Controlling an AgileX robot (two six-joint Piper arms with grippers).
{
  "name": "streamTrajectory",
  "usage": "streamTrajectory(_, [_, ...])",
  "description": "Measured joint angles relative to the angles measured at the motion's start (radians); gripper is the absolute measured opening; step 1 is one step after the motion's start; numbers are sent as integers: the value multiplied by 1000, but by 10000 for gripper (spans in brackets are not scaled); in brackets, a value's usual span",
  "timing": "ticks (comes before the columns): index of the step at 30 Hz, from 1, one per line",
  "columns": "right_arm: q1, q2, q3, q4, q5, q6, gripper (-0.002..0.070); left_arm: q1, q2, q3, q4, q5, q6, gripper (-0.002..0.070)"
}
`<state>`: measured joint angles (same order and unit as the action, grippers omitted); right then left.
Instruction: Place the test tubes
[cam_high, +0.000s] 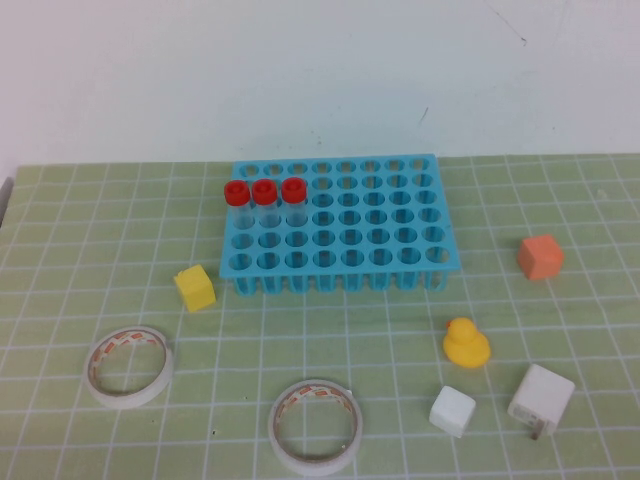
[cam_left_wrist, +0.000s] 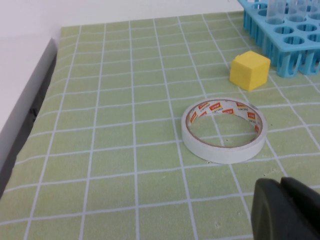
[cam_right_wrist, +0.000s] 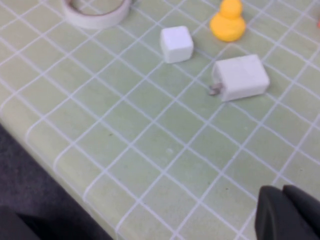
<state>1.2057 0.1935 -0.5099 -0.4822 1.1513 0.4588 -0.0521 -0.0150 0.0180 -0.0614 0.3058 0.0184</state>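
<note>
High view: three red-capped test tubes stand side by side in the left columns of the blue rack.

Left wrist view: my left gripper is closed and empty, over the mat near a tape roll.

Right wrist view: my right gripper is closed and empty, near the mat's edge, with a white charger beyond it.

Left gripper: jaws closed flush, nothing held, hanging in the air over the near left. Right gripper: jaws closed flush, nothing held, hanging in the air at the near right edge. Of each, only dark fingertips show.
</note>
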Motion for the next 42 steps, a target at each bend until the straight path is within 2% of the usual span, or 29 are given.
streamTrajectory(5, [-92, 12, 4, -1, -15, 0, -1, 0, 0, 0, 0, 5, 0, -1])
streamTrajectory(10, [-298, 14, 8, -7, -32, 5, -1, 0, 0, 0, 0, 5, 0, -1])
streamTrajectory(13, [-464, 14, 8, 17, -88, 20, -1, 0, 0, 0, 0, 5, 0, -1])
streamTrajectory(20, [-833, 14, 34, 31, -408, 6, -1, 0, 0, 0, 0, 5, -1, -1])
streamTrajectory(25, [-1014, 14, 101, 18, -692, -34, -1, 0, 0, 0, 0, 5, -1, -1])
streamTrajectory(28, [-1067, 20, 129, 18, -779, -39, -1, 0, 0, 0, 0, 5, -1, -1])
streamTrajectory(35, [-1078, 28, 153, -48, -818, -62, -1, 0, 0, 0, 0, 5, -1, -1])
streamTrajectory(37, [-1078, 26, 180, -9, -818, -155, -1, 0, 0, 0, 0, 5, -1, -1])
streamTrajectory(40, [-1081, -9, 228, 139, -814, -430, -1, 0, 0, 0, 0, 5, -1, -1])
streamTrajectory(42, [-1092, -52, 265, 205, -810, -536, -1, 0, 0, 0, 0, 5, -1, -1])
